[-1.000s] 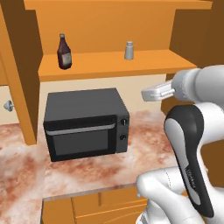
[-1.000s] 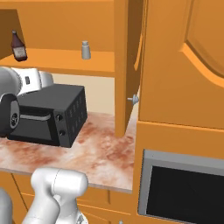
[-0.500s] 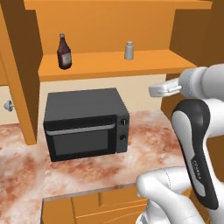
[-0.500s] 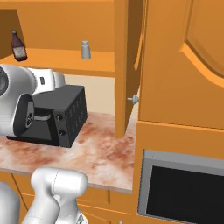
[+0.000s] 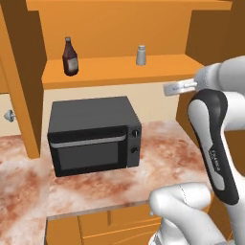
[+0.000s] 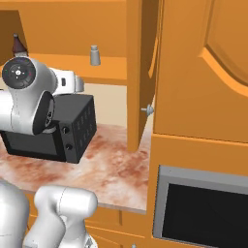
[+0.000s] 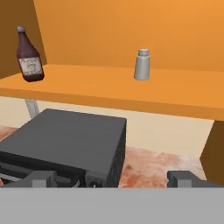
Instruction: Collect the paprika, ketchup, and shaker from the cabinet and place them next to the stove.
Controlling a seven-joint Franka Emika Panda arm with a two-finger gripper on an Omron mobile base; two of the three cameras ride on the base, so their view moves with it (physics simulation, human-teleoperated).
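Early in the task, nothing collected: ketchup [image 7: 29, 56] at ten o'clock and shaker [image 7: 141, 64] at one o'clock standing on the cabinet [image 7: 109, 89] shelf, fingers [image 7: 186, 176] spread wide, empty.

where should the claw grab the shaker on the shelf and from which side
Grip the shaker around its straight cylindrical body, below the rounded paler top, coming level from the open front of the cabinet. It stands upright and alone on the shelf, well apart from the ketchup, so both fingers likely fit beside it.
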